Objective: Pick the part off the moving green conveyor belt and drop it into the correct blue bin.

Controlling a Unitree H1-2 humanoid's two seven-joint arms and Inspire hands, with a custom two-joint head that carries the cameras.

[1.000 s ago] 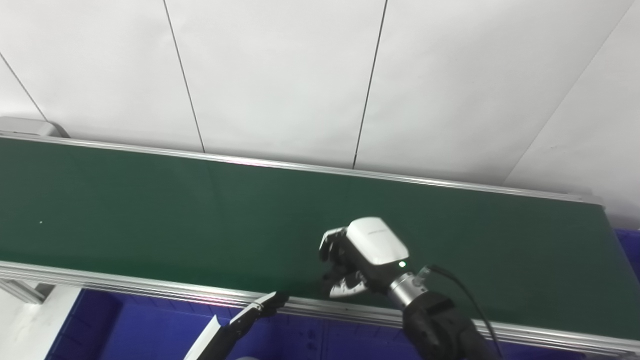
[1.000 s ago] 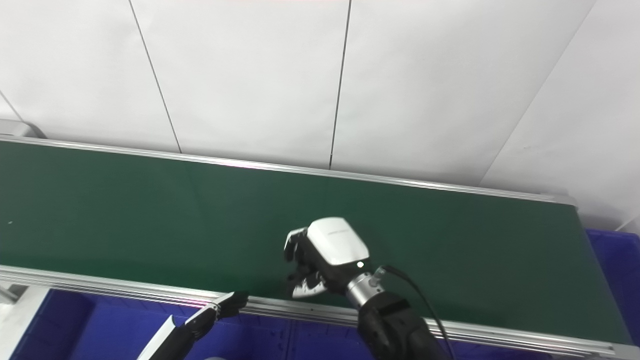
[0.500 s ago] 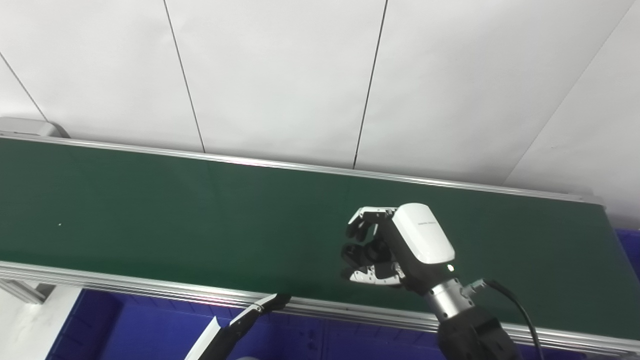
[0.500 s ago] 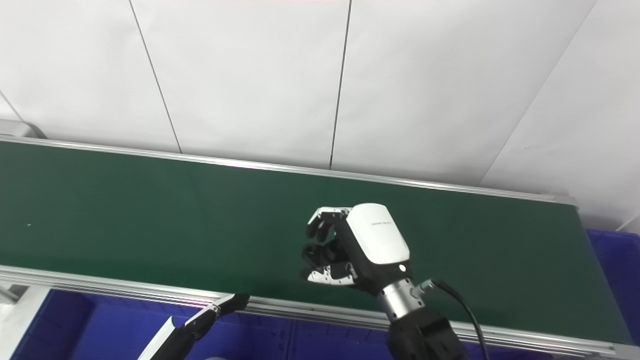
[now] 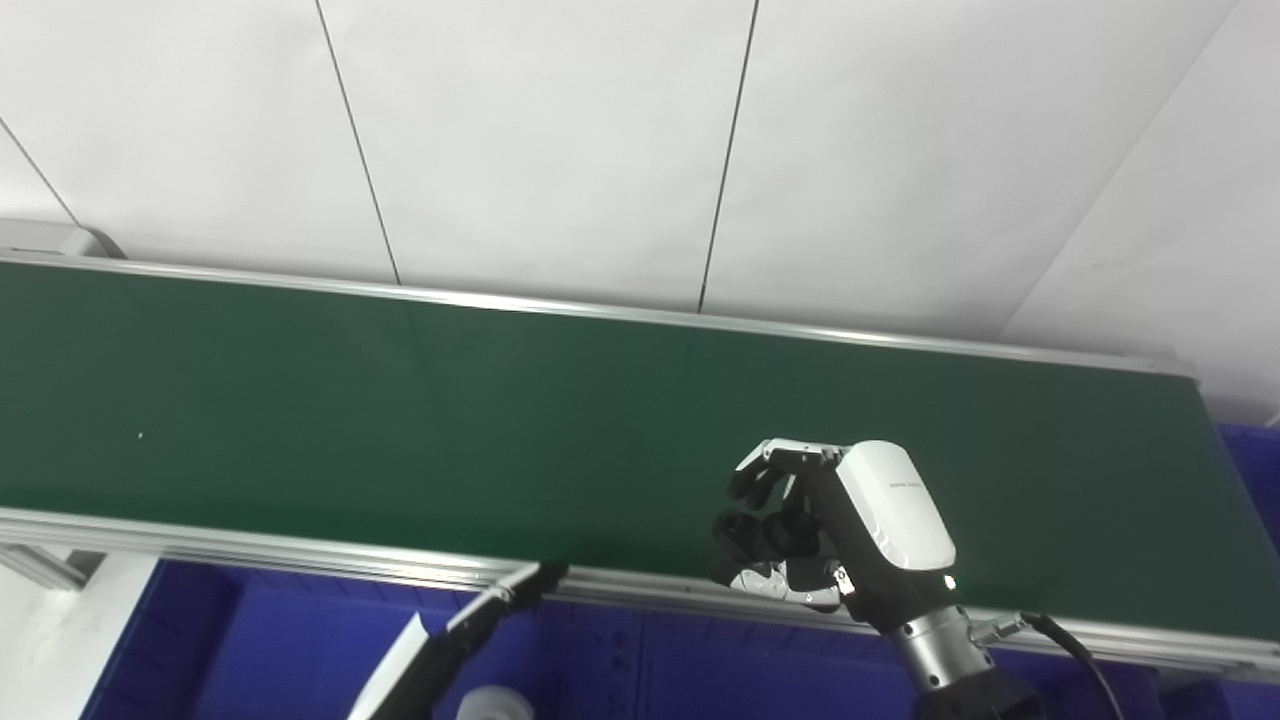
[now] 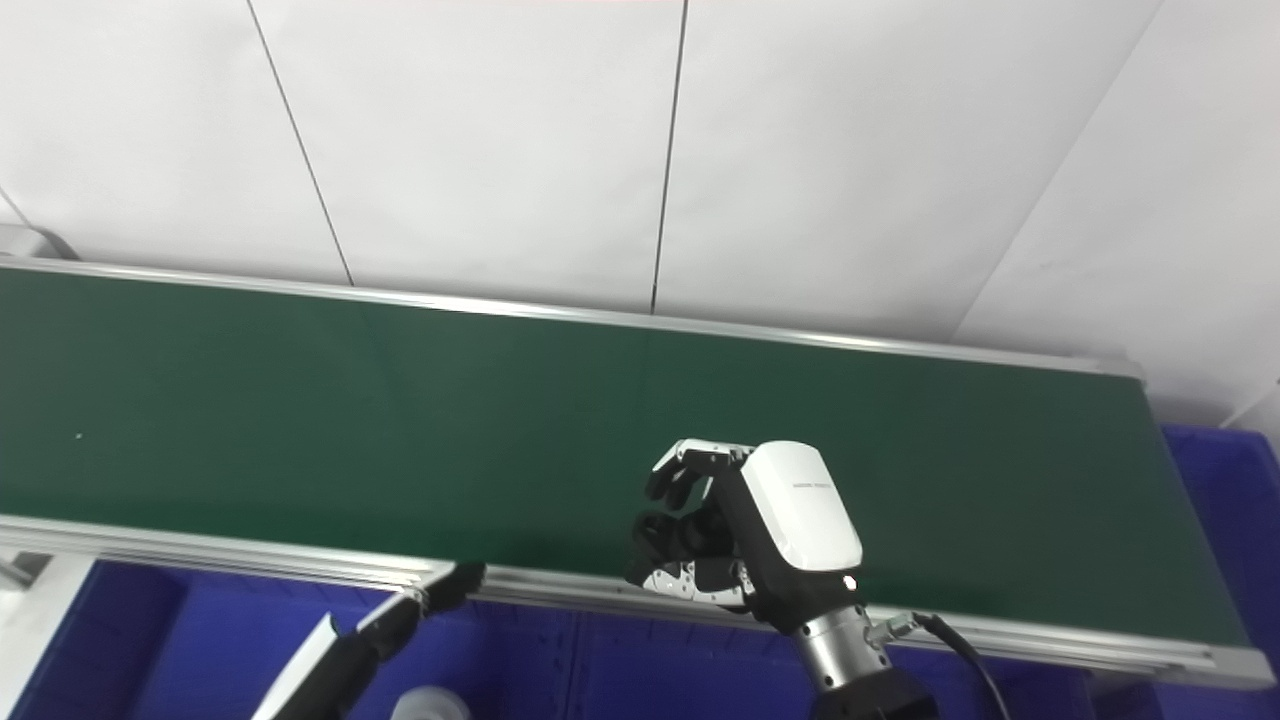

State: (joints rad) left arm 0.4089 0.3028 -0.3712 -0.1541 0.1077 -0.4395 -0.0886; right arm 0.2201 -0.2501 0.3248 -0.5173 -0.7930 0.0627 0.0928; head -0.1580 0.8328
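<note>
My right hand (image 5: 840, 525) is up over the near edge of the green conveyor belt (image 5: 400, 400), back shell facing the cameras, fingers (image 5: 760, 480) curled in toward the palm. Whether there's a part inside that curl I can't tell: the fingers and shell hide the palm, and nothing pokes out. No loose part visible anywhere on the belt surface, just a tiny pale speck (image 5: 140, 435) far left.

Left hand (image 6: 440, 590) barely in view: only the white back shell and a white-and-black finger showing, its tip right at the belt's near aluminium rail (image 6: 250, 555), above the blue bin (image 5: 300, 650). Can't tell if it's released or clenched from this angle.

A whitish rounded object (image 5: 495, 703) sits at the bottom edge of frame inside the bin area, just beside my left forearm; too cropped to identify.

Second blue bin (image 6: 1220, 500) at the belt's right end. White panelled wall (image 5: 560, 140) behind the belt.
</note>
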